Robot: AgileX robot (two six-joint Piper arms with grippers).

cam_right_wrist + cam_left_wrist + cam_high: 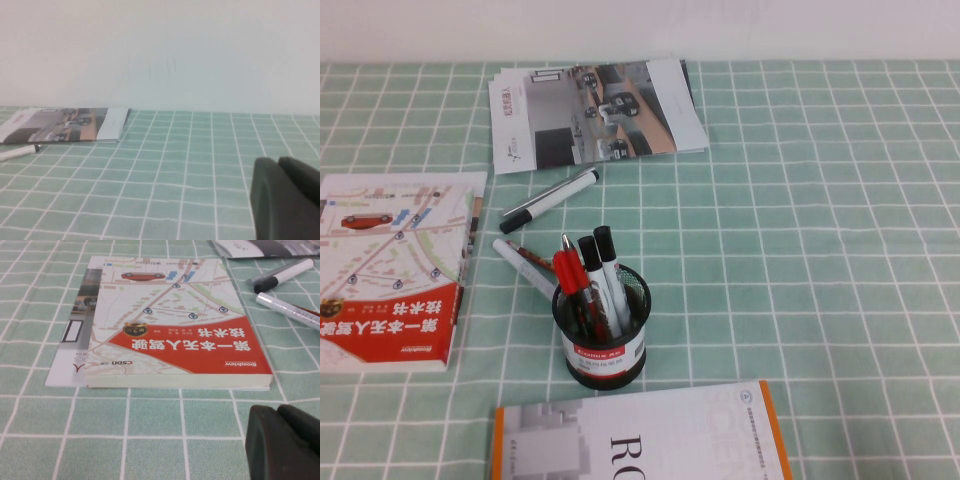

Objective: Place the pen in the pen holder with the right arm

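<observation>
At least four pens or markers stand in the pen holder (600,335), which sits on the green checked tablecloth (800,250) near the middle of the table. One of them is the pen (572,280) with the red cap, leaning toward the robot's left inside the cup, beside two black-capped markers (604,262).

Just behind the holder on the robot's left, a clear-wrapped marker (520,262) lies on the cloth, and a white marker with a black cap (550,197) lies a little farther back. A red and white book (390,270) rests at the left, a stack of brochures (595,112) at the far side, and an orange-edged book (640,435) at the near edge.

Neither arm shows in the high view. The left gripper (284,442) appears only as a dark shape in its wrist view, hovering near the red book; its fingers look pressed together, though the view is poor. The right gripper (286,197) hangs over bare cloth, well away from the holder; its fingers are shut.
</observation>
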